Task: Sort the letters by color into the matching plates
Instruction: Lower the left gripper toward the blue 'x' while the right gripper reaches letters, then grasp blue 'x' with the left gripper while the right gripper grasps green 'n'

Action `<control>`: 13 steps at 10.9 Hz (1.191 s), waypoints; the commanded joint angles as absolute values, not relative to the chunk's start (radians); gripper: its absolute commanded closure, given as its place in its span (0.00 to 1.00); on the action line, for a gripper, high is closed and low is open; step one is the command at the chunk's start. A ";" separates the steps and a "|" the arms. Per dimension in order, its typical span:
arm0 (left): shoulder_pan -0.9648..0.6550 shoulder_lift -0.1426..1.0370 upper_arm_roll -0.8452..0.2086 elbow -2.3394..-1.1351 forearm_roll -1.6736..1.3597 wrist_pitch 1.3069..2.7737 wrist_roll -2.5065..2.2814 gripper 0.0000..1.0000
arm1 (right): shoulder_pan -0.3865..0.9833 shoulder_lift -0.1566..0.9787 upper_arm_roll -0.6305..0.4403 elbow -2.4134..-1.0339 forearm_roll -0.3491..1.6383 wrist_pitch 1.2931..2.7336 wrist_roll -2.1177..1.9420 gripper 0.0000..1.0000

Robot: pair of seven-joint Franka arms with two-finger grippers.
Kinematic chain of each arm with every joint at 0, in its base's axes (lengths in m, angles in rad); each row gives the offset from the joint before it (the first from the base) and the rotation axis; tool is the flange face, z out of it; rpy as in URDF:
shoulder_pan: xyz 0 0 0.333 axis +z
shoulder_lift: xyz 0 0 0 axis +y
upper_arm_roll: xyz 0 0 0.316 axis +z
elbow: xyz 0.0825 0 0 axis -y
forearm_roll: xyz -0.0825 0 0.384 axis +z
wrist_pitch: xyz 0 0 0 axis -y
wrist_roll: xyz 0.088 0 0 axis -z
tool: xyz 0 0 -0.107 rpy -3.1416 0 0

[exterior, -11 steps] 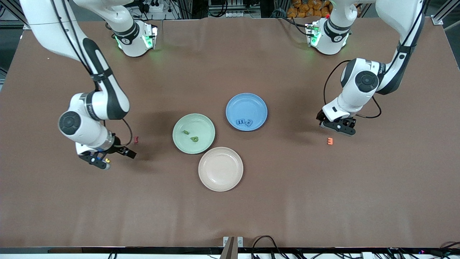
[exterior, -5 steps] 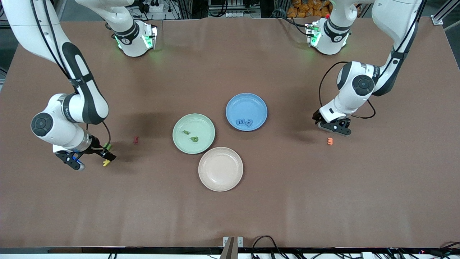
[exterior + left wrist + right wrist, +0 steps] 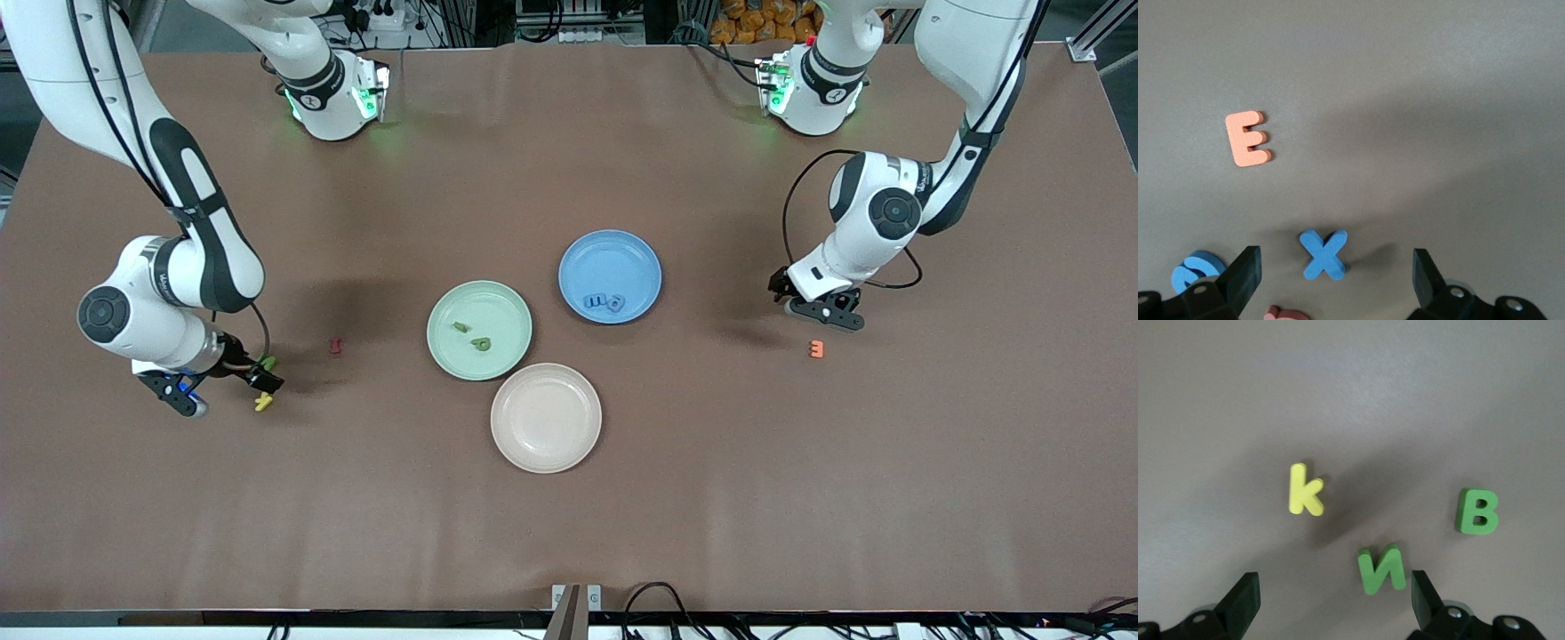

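The right gripper (image 3: 1331, 603), jaws wide, hovers over a green N (image 3: 1382, 570). The left gripper (image 3: 1335, 283), also wide, hovers over a blue X (image 3: 1324, 253); another blue letter (image 3: 1195, 268) is partly hidden by its finger.

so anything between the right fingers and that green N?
Nothing visible. The right gripper hangs open over the green N, which lies just off one finger line, bare table all round. The yellow K and green B lie apart from it, clear of the drop.
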State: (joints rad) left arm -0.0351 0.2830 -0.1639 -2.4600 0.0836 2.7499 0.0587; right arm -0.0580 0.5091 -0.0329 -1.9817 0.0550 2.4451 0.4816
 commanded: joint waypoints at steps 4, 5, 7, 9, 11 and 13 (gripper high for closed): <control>-0.046 0.304 -0.161 -2.468 0.045 2.772 0.087 0.03 | -0.084 0.509 -0.017 -2.045 0.049 2.489 0.442 0.00; -0.046 0.307 -0.160 -2.468 0.044 2.772 0.087 0.06 | -0.084 0.509 -0.017 -2.057 0.049 2.506 0.442 0.00; -0.045 0.305 -0.160 -2.468 0.044 2.772 0.090 0.14 | -0.094 0.509 -0.015 -2.059 0.046 2.508 0.433 0.00; -0.044 0.305 -0.158 -2.468 0.044 2.772 0.091 0.15 | -0.095 0.511 -0.015 -2.057 0.046 2.510 0.431 0.00; -0.043 0.305 -0.155 -2.468 0.044 2.772 0.095 0.21 | -0.095 0.512 -0.015 -2.057 0.046 2.519 0.431 0.00; -0.044 0.307 -0.150 -2.468 0.044 2.772 0.095 0.22 | -0.098 0.517 -0.015 -2.057 0.046 2.526 0.408 0.05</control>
